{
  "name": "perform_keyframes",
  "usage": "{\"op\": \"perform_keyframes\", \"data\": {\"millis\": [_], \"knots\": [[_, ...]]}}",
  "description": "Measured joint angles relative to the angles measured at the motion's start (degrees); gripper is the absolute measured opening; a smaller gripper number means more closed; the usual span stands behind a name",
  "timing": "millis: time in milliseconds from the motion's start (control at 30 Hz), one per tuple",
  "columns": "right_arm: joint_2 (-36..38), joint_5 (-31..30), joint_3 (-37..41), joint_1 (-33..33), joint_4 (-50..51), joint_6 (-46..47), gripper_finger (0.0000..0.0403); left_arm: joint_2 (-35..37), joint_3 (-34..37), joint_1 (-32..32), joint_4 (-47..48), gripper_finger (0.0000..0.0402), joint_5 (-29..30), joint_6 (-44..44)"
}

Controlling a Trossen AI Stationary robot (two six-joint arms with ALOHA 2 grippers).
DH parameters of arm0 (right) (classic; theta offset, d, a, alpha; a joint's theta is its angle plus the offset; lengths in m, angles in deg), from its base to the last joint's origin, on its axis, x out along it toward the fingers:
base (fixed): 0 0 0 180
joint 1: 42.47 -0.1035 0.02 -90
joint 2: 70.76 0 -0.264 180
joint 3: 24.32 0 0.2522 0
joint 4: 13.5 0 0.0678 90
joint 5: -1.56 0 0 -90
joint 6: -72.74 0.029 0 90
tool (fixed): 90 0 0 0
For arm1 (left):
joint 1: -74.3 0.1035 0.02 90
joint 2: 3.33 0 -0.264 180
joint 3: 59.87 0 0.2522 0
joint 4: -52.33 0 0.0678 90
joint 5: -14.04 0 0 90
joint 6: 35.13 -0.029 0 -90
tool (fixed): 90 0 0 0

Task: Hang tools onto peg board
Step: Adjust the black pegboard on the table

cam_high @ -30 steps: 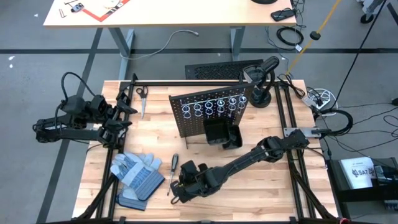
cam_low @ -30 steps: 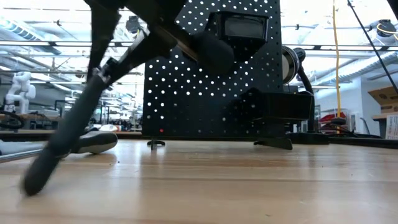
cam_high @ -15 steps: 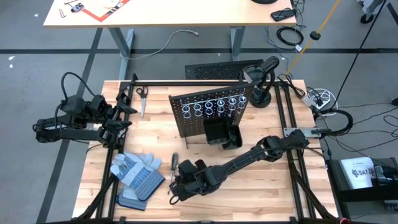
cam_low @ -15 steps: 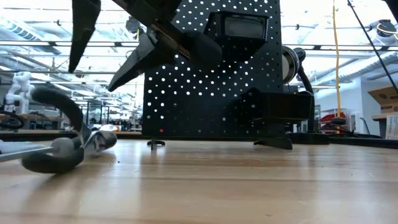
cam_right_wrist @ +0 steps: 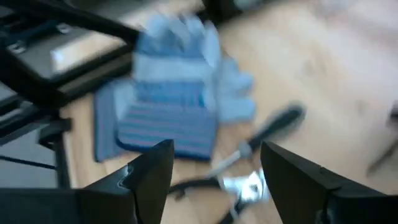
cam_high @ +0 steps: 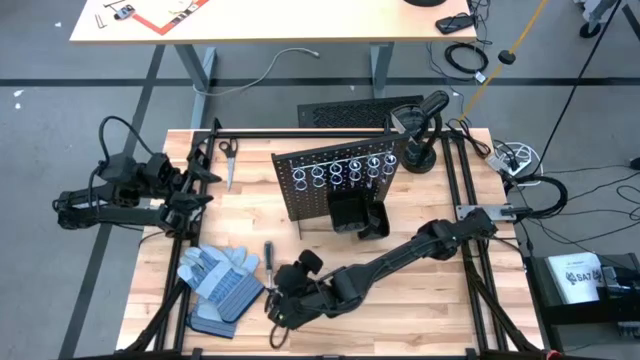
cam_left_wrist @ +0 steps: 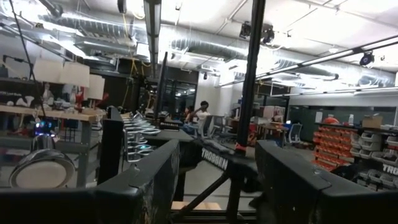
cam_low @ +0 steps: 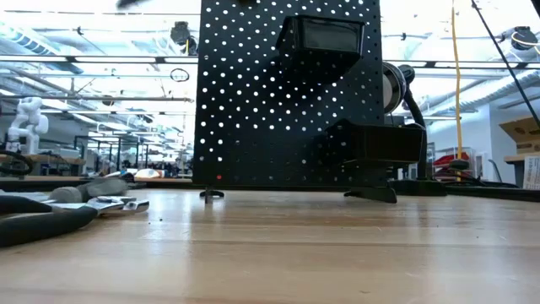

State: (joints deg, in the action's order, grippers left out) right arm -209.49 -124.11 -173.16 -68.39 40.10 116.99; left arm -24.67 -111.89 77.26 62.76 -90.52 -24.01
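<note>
From above, you see the peg board (cam_high: 338, 185) standing upright mid-table, silver rings along its top. Your right gripper (cam_high: 276, 308) is rising well above the front of the table beside the work gloves (cam_high: 220, 281), with a screwdriver (cam_high: 267, 258) lying between them. Your left gripper (cam_high: 200, 185) waits at the table's left edge.

At table height, dark pliers (cam_low: 42, 224) lie flat on the wood, left of the peg board.

Your left wrist camera shows its fingers (cam_left_wrist: 149, 180) spread, empty.

Your right wrist camera shows its fingers (cam_right_wrist: 152, 171) spread, empty, above the gloves, screwdriver and pliers (cam_right_wrist: 239, 186).
</note>
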Motion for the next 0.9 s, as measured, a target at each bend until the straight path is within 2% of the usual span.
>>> {"op": "perform_keyframes", "data": {"millis": [133,300,633,767,900], "knots": [[5.53,-5.31,1.51,-1.38,-5.37,-12.71,0.022,-0.71,0.0,0.0,-0.07,0.0221,0.56,-0.96],[12.72,-15.29,1.44,-3.89,-4.67,-26.48,0.0208,-3.41,0.0,0.0,-0.74,0.0221,2.35,-2.29],[24.18,-43.46,1.44,-11.92,-3.5,-51.78,0.0169,-14.13,0.02,-0.11,-4.76,0.0221,4.82,-6.28],[28.17,-53.52,1.48,-15.57,-0.26,-56.12,0.0145,-19.0,0.02,-0.68,-6.8,0.0221,6.87,-9.52],[31.72,-54.36,1.46,-18.37,7.78,-51.55,0.0117,-22.45,0.02,-1.97,-7.28,0.0221,10.98,-12.42]]}}
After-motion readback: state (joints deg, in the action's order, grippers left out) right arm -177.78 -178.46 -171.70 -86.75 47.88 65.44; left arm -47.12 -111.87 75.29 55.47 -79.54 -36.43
